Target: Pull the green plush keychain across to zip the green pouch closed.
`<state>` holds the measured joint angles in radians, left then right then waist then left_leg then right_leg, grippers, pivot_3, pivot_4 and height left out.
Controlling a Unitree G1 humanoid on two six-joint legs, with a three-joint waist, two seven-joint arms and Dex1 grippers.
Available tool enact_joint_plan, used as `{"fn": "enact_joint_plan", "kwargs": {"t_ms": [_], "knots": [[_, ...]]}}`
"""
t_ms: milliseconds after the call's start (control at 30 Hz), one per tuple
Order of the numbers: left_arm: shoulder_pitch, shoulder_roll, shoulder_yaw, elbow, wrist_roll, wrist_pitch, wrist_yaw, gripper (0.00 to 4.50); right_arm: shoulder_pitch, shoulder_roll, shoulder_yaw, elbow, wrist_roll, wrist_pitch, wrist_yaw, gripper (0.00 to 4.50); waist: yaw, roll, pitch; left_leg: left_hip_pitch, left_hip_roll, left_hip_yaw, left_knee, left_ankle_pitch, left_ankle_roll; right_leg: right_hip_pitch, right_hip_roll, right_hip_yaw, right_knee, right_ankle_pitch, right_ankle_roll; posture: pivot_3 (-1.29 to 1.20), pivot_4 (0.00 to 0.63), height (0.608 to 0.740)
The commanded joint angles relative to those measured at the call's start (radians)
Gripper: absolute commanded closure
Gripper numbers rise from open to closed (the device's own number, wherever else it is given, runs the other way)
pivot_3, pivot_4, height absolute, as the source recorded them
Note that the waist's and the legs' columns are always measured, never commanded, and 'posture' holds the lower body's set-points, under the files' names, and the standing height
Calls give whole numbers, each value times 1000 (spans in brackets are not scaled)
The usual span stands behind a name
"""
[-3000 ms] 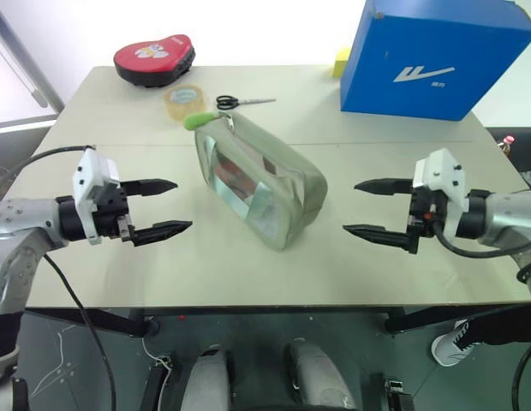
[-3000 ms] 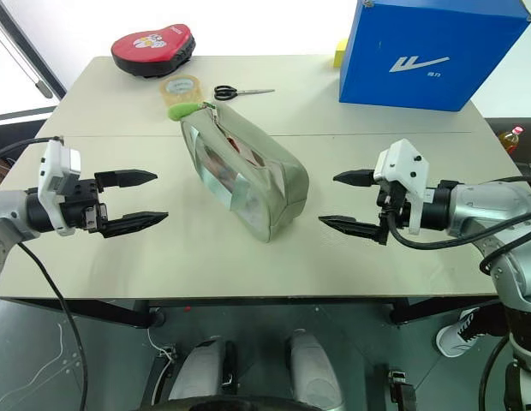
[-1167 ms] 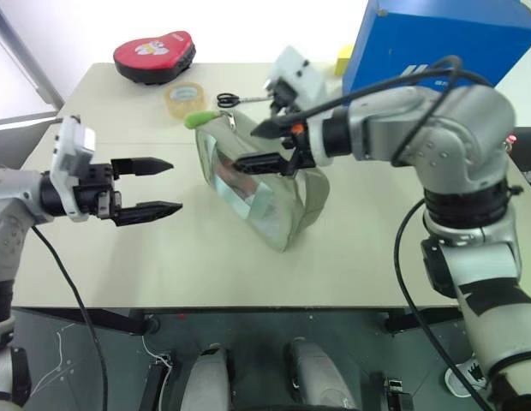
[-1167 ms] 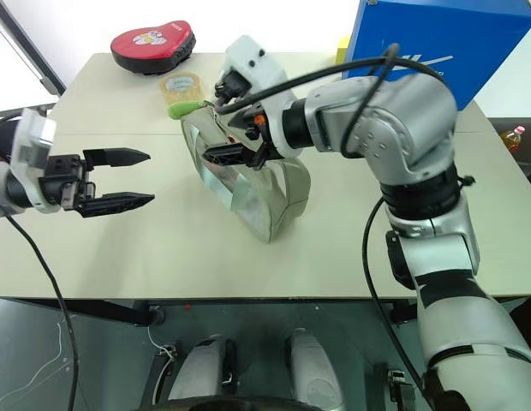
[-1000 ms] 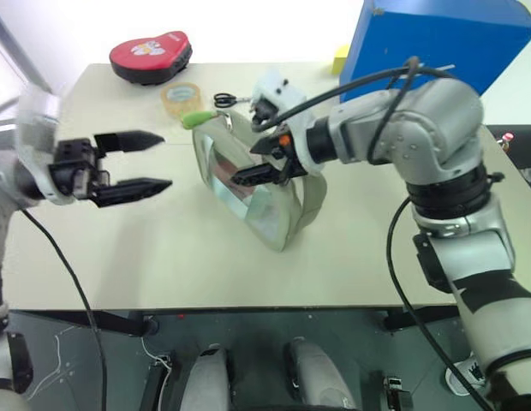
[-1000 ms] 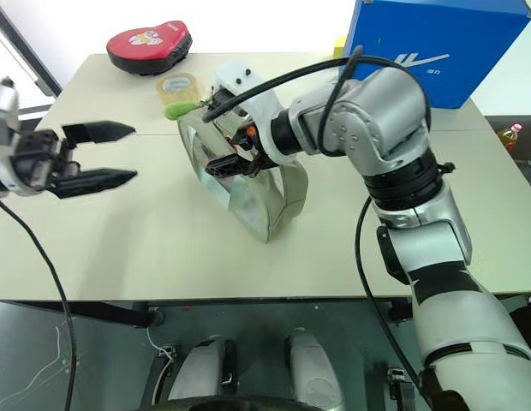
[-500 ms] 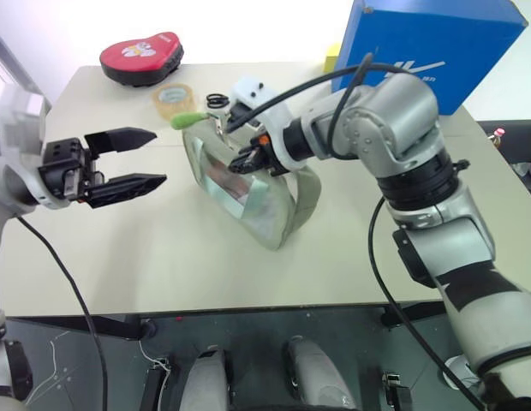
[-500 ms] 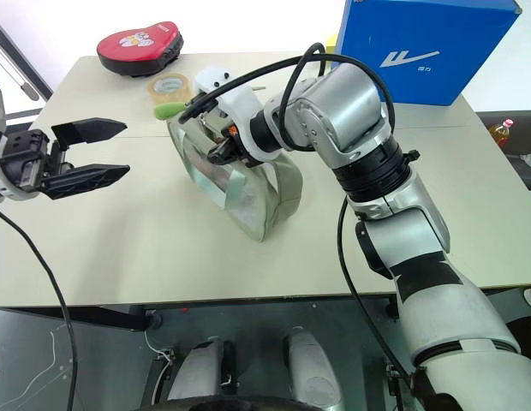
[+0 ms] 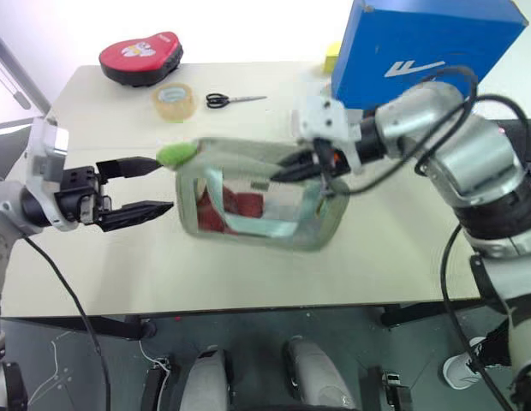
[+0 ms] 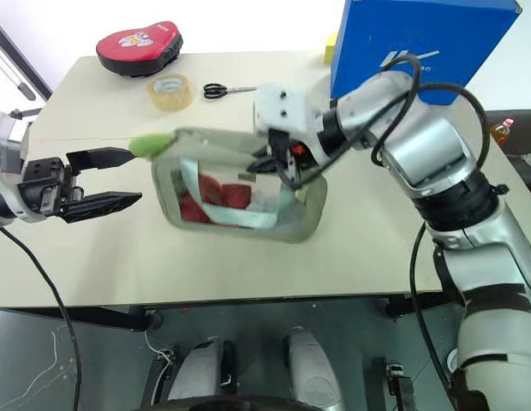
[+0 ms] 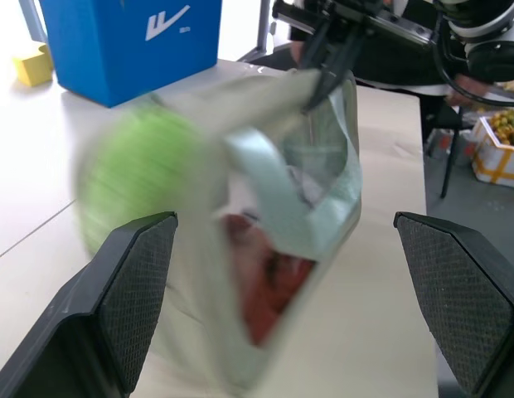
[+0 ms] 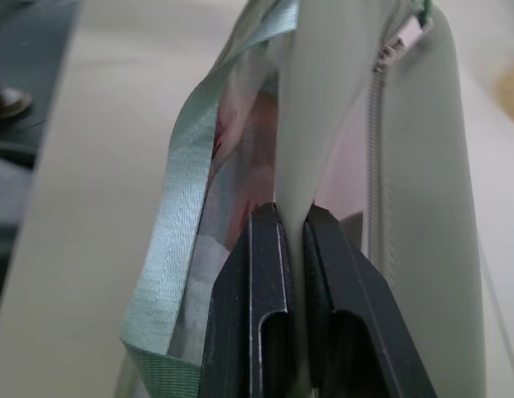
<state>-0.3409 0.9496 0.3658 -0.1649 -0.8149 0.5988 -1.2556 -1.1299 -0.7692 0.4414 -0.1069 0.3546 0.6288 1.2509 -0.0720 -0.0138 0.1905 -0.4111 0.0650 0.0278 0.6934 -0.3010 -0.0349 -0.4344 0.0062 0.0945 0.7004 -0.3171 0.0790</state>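
Currently, I log: pouch (image 9: 253,201) mid-table, right gripper (image 9: 287,171) clamped on its top edge at 3 o'clock — my anchor. Keychain (image 9: 176,154) at 9 o'clock, beside the left gripper (image 9: 158,181) — jaws apart, ready to pull.

From my left wrist camera the green plush keychain (image 11: 137,178) is a smeared lime blob, so I can't make out its shape. The green pouch (image 9: 248,199) is motion-blurred too, its red contents (image 9: 240,205) unreadable. The blue box (image 9: 420,43) is cut off at the frame's top edge.
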Motion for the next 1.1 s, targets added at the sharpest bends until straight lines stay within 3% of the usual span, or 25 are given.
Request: {"fn": "enact_joint_plan", "kwargs": {"t_ms": [33, 667, 767, 967, 1000, 1100], "knots": [[15, -2, 9, -53, -8, -4, 16, 0, -1, -7, -37, -36, -35, -88, 48, 4453, 2, 0, 0, 0, 0, 0, 0, 0, 0, 0, 0, 0, 0, 0, 0, 0, 150, 737], [64, 50, 123, -137, -87, 56, 47, 0, 81, 7, -60, -192, -99, -3, 8, 4453, 4, 0, 0, 1, 0, 0, 2, 0, 0, 2, -1, 0, 0, 0, 0, 0, 150, 737], [77, 43, 110, -147, -76, 46, 50, 0, 83, 11, -60, -203, -98, 22, 3, 3397, 4, 0, 0, 1, 0, 0, 2, 0, 0, 2, -1, 0, 0, 0, 0, 0, 150, 737], [57, 44, 109, -147, -92, 48, 61, 0, 68, -2, -73, -212, -89, 57, 15, 300, 3, 0, 0, 1, 0, 0, 2, 0, 0, 2, -1, 0, 0, 0, 0, 0, 150, 737], [56, 47, 115, -143, -94, 49, 61, 0, 63, -7, -81, -215, -81, 66, 19, 68, 3, 0, 0, 1, 0, 0, 2, 0, 0, 2, -1, 0, 0, 0, 0, 0, 150, 737], [72, 54, 129, -145, -91, 52, 59, 0, 51, -16, -120, -217, -49, 95, 29, 68, 4, 0, 0, 1, 0, 0, 2, 0, 0, 2, -1, 0, 0, 0, 0, 0, 150, 737]]}}
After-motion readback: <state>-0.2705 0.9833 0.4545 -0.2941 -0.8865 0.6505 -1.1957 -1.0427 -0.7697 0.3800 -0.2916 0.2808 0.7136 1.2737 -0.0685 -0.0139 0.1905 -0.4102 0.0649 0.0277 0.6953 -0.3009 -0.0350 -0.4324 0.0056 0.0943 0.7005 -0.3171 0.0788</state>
